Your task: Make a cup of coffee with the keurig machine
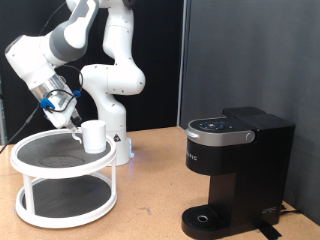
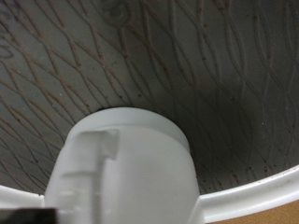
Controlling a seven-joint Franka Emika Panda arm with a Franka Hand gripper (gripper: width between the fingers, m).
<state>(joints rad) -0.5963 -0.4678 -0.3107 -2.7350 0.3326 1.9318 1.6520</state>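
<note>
We reach for the cup point(image 1: 93, 135) on the shelf point(image 1: 40, 205)

Our gripper point(image 1: 68, 113) hangs at the left of the frame, close by — its jaws are apart; the coffee machine point(image 1: 235, 170) waits, lid down.

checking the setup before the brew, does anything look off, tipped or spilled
Nothing stands out. The cup stands upright on the top shelf of the white rack, beside the tool. The machine sits square on the table with its lid down, and no spill shows.
</note>
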